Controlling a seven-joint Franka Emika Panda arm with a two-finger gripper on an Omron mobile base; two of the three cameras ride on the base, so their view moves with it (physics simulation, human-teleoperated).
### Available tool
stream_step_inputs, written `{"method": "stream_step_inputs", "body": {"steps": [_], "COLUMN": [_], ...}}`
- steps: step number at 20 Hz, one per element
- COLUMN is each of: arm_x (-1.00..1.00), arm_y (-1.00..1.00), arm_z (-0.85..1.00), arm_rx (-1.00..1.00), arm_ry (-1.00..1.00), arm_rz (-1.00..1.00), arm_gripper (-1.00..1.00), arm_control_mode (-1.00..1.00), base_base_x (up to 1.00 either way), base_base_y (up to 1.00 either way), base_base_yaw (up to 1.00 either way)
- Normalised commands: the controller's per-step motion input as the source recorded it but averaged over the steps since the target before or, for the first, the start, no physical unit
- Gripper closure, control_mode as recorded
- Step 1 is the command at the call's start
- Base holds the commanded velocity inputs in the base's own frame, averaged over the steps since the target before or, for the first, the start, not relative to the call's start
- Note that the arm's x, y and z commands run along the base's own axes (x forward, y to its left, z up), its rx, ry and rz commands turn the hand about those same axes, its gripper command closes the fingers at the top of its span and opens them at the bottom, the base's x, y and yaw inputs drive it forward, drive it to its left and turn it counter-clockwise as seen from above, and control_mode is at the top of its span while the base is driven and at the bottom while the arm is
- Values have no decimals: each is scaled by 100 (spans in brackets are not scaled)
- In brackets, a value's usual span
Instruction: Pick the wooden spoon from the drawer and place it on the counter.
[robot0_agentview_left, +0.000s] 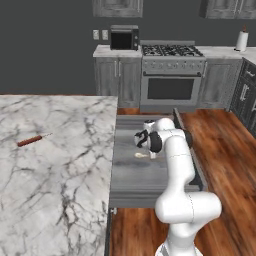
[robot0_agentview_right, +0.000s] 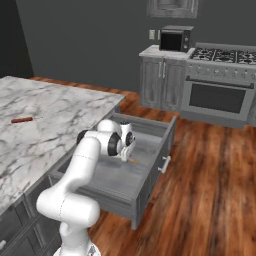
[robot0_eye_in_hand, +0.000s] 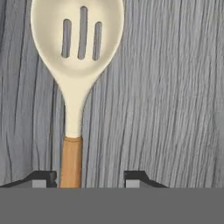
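Observation:
The wooden spoon (robot0_eye_in_hand: 74, 65) lies flat on the floor of the open drawer (robot0_agentview_left: 135, 182), its pale slotted bowl far from the hand and its tan handle running back between the fingers. My gripper (robot0_eye_in_hand: 90, 179) is low inside the drawer, open, with the handle close to the left fingertip (robot0_eye_in_hand: 43, 177) and a wide gap to the right one. From the base, the spoon (robot0_agentview_left: 140, 155) peeks out just under the hand (robot0_agentview_left: 145, 141); from the other side the spoon (robot0_agentview_right: 134, 161) lies below the gripper (robot0_agentview_right: 128, 150). The marble counter (robot0_agentview_left: 50, 175) borders the drawer (robot0_agentview_right: 150, 131).
A reddish-brown rod (robot0_agentview_left: 31, 140) lies on the counter (robot0_agentview_right: 55, 112), also seen as the rod (robot0_agentview_right: 21, 120). The drawer front panel (robot0_agentview_right: 157, 170) juts into the wooden floor. Stove (robot0_agentview_left: 170, 75), microwave (robot0_agentview_left: 124, 37) and paper towel roll (robot0_agentview_left: 242, 40) stand at the back wall.

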Motion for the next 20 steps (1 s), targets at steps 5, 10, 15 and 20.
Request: {"method": "stream_step_inputs", "body": {"steps": [5, 10, 15, 20], "arm_x": [-21, -59, -85, -86], "arm_y": [-67, -100, -92, -74], "arm_z": [-68, -82, -90, -60], "arm_rx": [0, 2, 4, 7], "arm_ry": [7, 13, 18, 17], "arm_rz": [0, 0, 0, 0], "arm_gripper": [100, 100, 100, 100], "arm_control_mode": [-100, -100, -100, -100], "base_base_x": [0, 0, 0, 0], "base_base_y": [0, 0, 0, 0], "base_base_yaw": [0, 0, 0, 0]}}
